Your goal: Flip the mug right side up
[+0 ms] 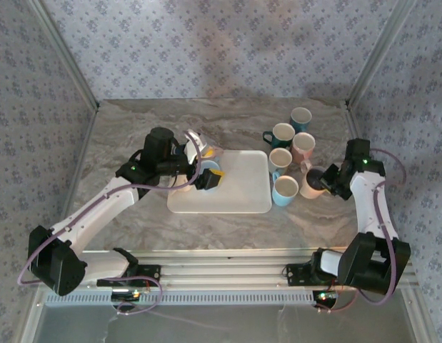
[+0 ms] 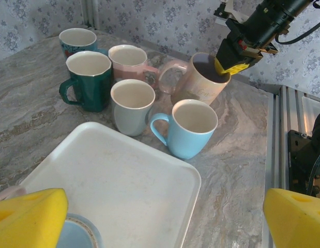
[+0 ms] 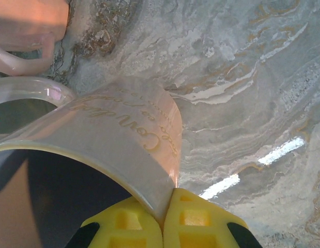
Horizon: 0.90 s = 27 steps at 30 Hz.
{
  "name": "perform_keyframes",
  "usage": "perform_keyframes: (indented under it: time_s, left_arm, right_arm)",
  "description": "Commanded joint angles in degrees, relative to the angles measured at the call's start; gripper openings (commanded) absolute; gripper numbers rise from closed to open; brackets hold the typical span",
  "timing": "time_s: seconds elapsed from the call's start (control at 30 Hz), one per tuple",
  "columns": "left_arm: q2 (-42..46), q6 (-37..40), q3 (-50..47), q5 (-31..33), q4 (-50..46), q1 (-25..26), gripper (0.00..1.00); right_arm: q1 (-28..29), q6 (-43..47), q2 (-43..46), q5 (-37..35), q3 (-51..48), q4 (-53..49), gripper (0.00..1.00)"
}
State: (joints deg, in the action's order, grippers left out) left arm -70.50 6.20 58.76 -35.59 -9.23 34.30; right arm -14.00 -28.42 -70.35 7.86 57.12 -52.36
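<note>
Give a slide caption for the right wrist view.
Right tool pinching the rim of the beige mug, marble table behind.

In the left wrist view, the bottom edge is cutting off the light blue mug (image 2: pixel 80 233), and a yellow pad (image 2: pixel 28 219) is covering its left side. In the right wrist view, the pink mug (image 3: pixel 97 139) is running out of frame at left and bottom. Its raised lettering (image 3: pixel 149 138) is proving unreadable in full. A second pink mug (image 3: pixel 25 26) is showing blurred and cropped at the top left corner.
</note>
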Motion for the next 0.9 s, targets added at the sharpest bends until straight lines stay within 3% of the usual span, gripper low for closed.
perform_keyframes:
  time_s: [0.0, 0.43, 0.6, 0.77, 0.87]
  left_arm:
    - [1.5, 0.8, 1.1, -1.5, -0.6, 0.5, 0.97]
    - [1.4, 0.7, 1.2, -1.2, -1.0, 0.5, 0.98]
    - [1.6, 0.4, 1.3, -1.0, -0.5, 0.5, 0.99]
    - [1.9, 0.2, 1.3, -0.3, -0.6, 0.5, 0.99]
    - [2.0, -0.1, 0.9, -0.4, -0.6, 0.5, 0.99]
  right_arm:
    - [0.1, 1.5, -0.8, 2.5, 0.8, 4.2, 0.0]
    - [0.4, 4.5, -5.3, 2.1, 1.5, 3.6, 0.02]
    - [1.1, 4.7, -6.9, 2.4, 1.7, 3.6, 0.13]
    - [2.0, 4.7, -5.5, 0.8, 2.5, 3.2, 0.43]
    - [2.0, 4.2, -3.5, 0.4, 3.0, 2.6, 0.48]
